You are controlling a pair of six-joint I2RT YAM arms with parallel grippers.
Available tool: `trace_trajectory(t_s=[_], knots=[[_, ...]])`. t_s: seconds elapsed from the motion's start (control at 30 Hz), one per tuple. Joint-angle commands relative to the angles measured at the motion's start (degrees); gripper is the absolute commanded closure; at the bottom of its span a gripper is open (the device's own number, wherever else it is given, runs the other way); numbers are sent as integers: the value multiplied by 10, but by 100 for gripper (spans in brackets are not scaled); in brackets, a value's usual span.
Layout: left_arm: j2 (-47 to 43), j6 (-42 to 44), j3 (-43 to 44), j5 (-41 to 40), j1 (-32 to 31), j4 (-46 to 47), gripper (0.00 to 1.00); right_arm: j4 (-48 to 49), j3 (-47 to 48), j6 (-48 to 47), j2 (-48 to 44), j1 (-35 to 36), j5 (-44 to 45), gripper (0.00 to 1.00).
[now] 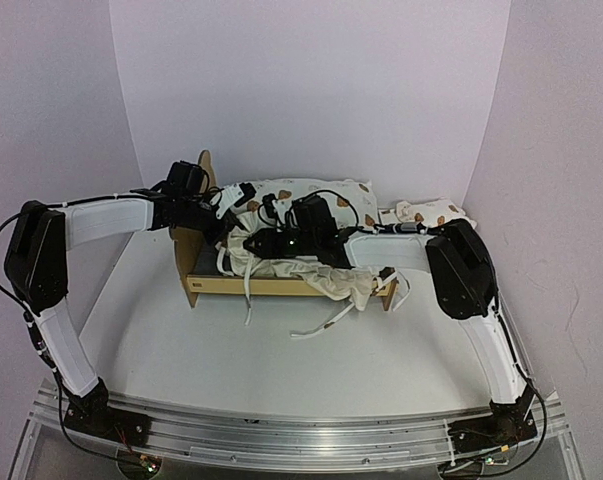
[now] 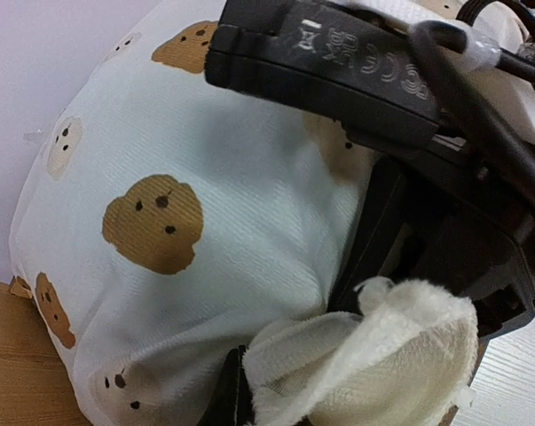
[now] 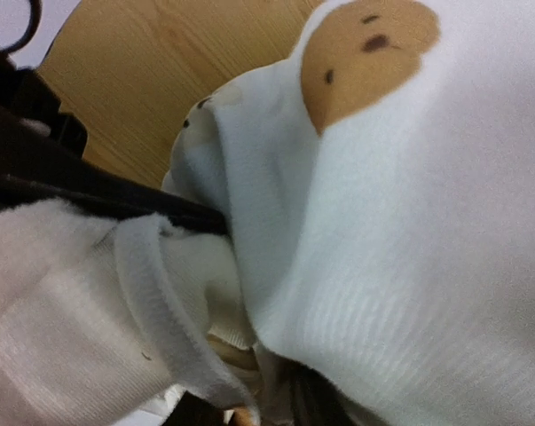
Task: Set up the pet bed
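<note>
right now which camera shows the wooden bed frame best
Top external: it shows most of the bed frame, including its headboard. The left wrist catches only a wood sliver beside the bear-print cushion. The right wrist shows one wood panel behind the cushion.

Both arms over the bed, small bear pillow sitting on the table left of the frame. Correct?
Not quite. The small bear pillow sits right of the frame, not left; the top external view shows it. The rest stands.
</note>
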Motion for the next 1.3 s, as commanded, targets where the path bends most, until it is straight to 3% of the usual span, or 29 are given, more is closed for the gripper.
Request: trace_trajectory(t_s=[0.0, 0.07, 0.3, 0.4, 0.5, 0.6, 0.73, 0.83, 1.1, 1.27], knots=[[4, -15, 5, 14, 2, 33, 100, 34, 19, 38, 14, 9, 21, 93], [3, -14, 12, 17, 1, 16, 98, 39, -1, 40, 3, 9, 53, 100], [-15, 2, 75, 20, 2, -101, 44, 39, -67, 48, -45, -10, 173, 100], [-21, -28, 107, 29, 1, -153, 32, 39, -81, 47, -56, -15, 188, 100], [-37, -117, 112, 36, 1, -200, 31, 39, -78, 48, -59, -15, 174, 100], [-63, -207, 48, 40, -8, -204, 36, 39, -75, 53, -60, -15, 158, 100], [-82, -237, -26, 34, -32, -193, 45, 39, -78, 53, -64, -15, 142, 100], [-91, -189, -54, 36, -56, -183, 47, 40, -83, 51, -69, -15, 140, 100], [-78, 65, -47, 43, -67, -186, 46, 45, -94, 54, -75, -15, 136, 100], [-65, 127, -52, 31, -83, -181, 51, 49, -102, 54, -78, -15, 136, 100]])
